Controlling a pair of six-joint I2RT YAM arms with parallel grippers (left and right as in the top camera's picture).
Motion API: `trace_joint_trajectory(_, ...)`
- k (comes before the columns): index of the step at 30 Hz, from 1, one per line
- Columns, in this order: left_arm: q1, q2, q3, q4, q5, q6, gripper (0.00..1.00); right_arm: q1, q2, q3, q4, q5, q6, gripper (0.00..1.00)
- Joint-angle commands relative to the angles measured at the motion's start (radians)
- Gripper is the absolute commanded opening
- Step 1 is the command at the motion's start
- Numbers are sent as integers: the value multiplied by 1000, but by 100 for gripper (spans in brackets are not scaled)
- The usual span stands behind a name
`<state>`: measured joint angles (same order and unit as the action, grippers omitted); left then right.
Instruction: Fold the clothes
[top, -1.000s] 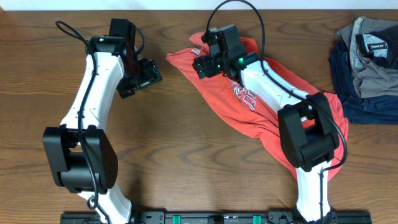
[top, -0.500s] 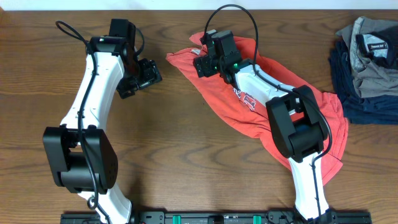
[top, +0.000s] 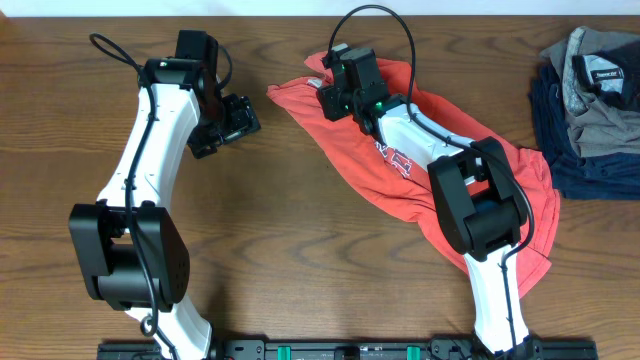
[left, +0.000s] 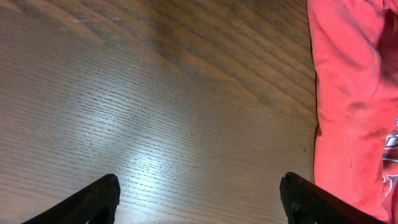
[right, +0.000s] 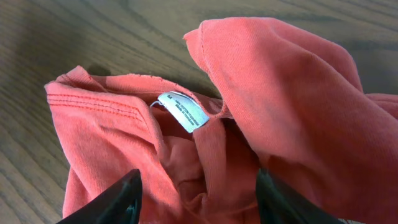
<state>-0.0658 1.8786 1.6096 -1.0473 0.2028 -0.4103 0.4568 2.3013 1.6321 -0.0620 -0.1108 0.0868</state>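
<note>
The coral-red T-shirt (top: 420, 165) lies crumpled in a diagonal band from the table's top middle to the lower right, its chest lettering (top: 398, 158) partly showing. My right gripper (top: 338, 92) is open and hovers over the shirt's upper left end. In the right wrist view the fingers (right: 198, 186) straddle bunched red cloth below the collar with its white label (right: 183, 111). My left gripper (top: 236, 120) is open and empty over bare wood, left of the shirt. In the left wrist view its fingers (left: 199, 193) frame the table, with the shirt's edge (left: 354, 106) at the right.
A pile of grey and navy garments (top: 590, 95) lies at the table's far right edge. The right arm's body (top: 480, 210) covers the shirt's middle. Bare wooden table (top: 300, 260) lies between the two arms.
The right arm's elbow swung in over the shirt a second ago; the gripper shifted slightly up toward the shirt's top end. The left arm has not moved.
</note>
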Motion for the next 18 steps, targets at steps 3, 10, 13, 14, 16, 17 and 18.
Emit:
trace_joint_trajectory(3, 2, -2, -4, -5, -5, 17, 84, 3, 34, -3, 3, 10, -6, 58)
trace_joint_trajectory(10, 2, -2, -4, -5, -5, 16, 84, 2, 32, -3, 5, 10, -6, 1)
trace_joint_trajectory(13, 2, -2, -4, -6, -5, 17, 84, 2, 16, -2, -14, -3, -6, 1)
trace_joint_trajectory(14, 2, -2, -4, -6, -5, 17, 84, 2, 8, -2, -25, -21, -6, 1)
trace_joint_trajectory(16, 3, -2, -4, -5, -5, 17, 84, 4, -29, 0, -66, -64, -6, 1)
trace_joint_trajectory(17, 3, -2, -4, -5, -6, 17, 84, 5, -55, 0, -91, -78, -6, 1)
trace_joint_trajectory(18, 3, -2, -4, -5, -6, 17, 84, 8, -79, 0, -117, -91, -6, 1)
